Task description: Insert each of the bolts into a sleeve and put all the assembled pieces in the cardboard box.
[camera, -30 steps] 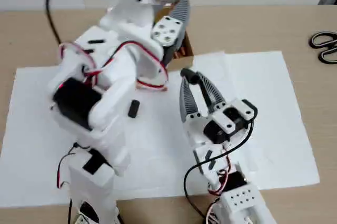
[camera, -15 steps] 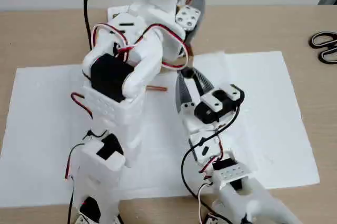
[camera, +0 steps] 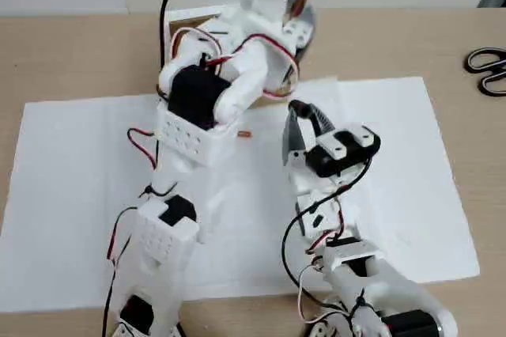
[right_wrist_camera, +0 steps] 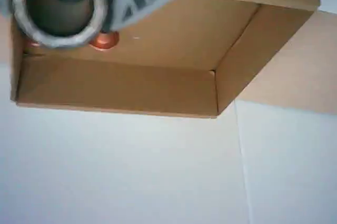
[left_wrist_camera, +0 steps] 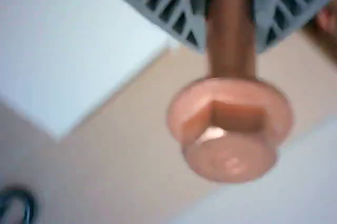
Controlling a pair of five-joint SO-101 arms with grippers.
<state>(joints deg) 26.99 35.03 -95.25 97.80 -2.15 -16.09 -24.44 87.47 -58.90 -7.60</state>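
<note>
My left gripper (left_wrist_camera: 229, 3) is shut on the shaft of a copper bolt (left_wrist_camera: 230, 121), whose flanged head points toward the camera. In the high view that gripper (camera: 303, 22) is at the back, by the right end of the cardboard box (camera: 186, 18), which the arm mostly hides. My right gripper (camera: 303, 119) stands over the white paper just in front of the box, shut on a dark sleeve (camera: 303, 107). The right wrist view shows this sleeve (right_wrist_camera: 58, 4) end-on before the open box (right_wrist_camera: 158, 40), with copper bolt heads (right_wrist_camera: 103, 40) inside it. A loose copper bolt (camera: 243, 134) lies on the paper.
A large white paper sheet (camera: 395, 155) covers the tan table. Scissors (camera: 486, 68) lie at the far right edge, and the left wrist view shows the scissors (left_wrist_camera: 16, 205) too. Both arms stand close together near the middle of the sheet.
The left arm has swung back and to the right, toward the box. The right gripper has shifted slightly right and its fingers stand closer together. A dark sleeve on the paper is now hidden.
</note>
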